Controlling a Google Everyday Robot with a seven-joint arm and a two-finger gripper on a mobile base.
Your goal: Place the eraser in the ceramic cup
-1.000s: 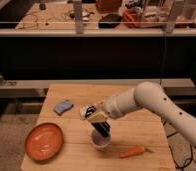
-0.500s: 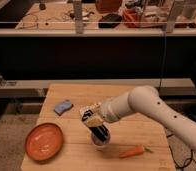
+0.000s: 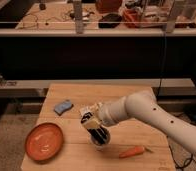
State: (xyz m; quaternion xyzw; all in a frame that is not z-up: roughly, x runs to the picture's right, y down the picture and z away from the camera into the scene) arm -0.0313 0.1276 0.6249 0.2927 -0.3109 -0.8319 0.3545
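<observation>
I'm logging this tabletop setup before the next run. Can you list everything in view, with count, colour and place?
wooden table: one, light wood, centre of view.
orange plate: one, orange, front left of the table.
blue pad: one, blue, left of centre toward the back.
carrot: one, orange, front right, lying flat.
ceramic cup: one, white, front centre, mostly hidden by the gripper.
eraser: not visible on its own; the dark gripper tip covers that spot.
workbench: one, behind the table, cluttered with cables and boxes.
robot arm: one, white, reaching in from the right.
gripper: one, dark, shut, pointing down into the cup's mouth.
</observation>
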